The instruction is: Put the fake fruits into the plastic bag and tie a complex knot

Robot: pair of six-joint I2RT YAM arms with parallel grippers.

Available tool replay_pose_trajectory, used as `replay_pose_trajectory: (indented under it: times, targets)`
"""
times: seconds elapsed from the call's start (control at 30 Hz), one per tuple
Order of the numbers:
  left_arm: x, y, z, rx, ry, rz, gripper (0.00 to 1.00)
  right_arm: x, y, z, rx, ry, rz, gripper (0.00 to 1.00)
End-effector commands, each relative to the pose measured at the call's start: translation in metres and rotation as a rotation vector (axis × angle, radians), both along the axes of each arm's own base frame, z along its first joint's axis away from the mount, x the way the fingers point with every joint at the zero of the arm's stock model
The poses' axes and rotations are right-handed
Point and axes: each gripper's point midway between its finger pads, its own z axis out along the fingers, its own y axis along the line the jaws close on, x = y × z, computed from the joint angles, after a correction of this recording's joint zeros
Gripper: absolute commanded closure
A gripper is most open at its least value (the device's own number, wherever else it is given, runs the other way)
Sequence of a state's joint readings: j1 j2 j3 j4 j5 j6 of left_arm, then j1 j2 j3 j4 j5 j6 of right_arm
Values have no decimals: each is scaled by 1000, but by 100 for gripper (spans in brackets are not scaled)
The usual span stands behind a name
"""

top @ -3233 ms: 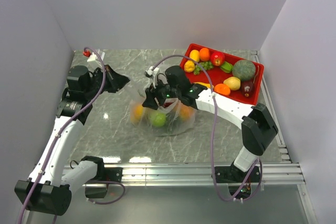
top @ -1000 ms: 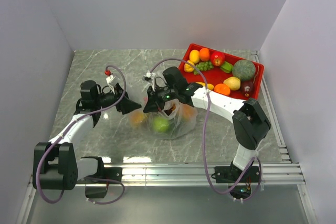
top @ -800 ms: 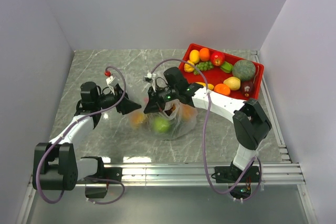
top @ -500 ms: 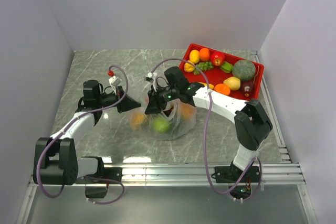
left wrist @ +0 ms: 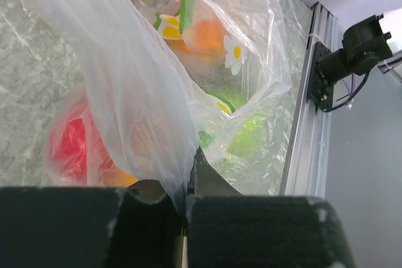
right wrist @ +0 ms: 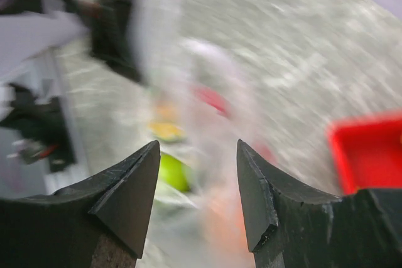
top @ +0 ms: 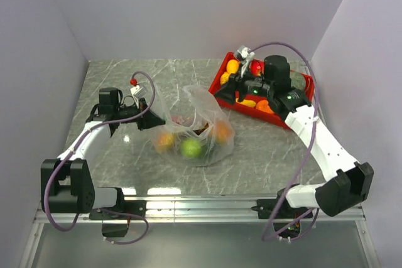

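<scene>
Toward the centre of the top view, the plastic bag (top: 204,114) lies slumped on the marble table (top: 125,80) with a few fake fruits (top: 191,148) showing through it. The left gripper (left wrist: 186,200) is pinched together on one edge of its mouth at centre left. Farther back, at upper right, the right gripper (top: 227,90) hangs over the red tray (top: 221,76) where the other fruits lie, its jaws apart and empty. With only one side of the thin film held, the mouth may sag shut or slip free, so a dropped fruit could land outside and roll away.
</scene>
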State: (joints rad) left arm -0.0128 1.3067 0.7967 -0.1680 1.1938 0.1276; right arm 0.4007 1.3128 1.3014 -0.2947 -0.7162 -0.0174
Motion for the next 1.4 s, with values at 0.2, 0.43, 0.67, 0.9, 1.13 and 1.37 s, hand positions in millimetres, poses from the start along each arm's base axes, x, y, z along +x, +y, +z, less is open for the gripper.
replay_pose_trajectory:
  times: [0.2, 0.43, 0.67, 0.9, 1.13, 1.37]
  targets:
    - [-6, 2, 2, 32, -42, -45, 94, 5, -8, -111, -99, 174, 88, 36]
    - [-1, 0, 1, 29, -51, -70, 93, 3, 30, -110, -41, 192, 256, 22]
    - [8, 1, 5, 46, -69, -54, 86, -3, 57, -130, -55, 296, 285, 82]
    - [29, 45, 47, 49, -104, 240, 39, 3, 36, -110, -30, 241, 67, 100]
    - [19, 45, 133, 75, -347, 242, 9, -5, 34, -105, -15, 222, 41, 100]
    - [15, -23, 137, 89, -356, 114, 3, 3, 33, -99, 6, 244, -83, 100]
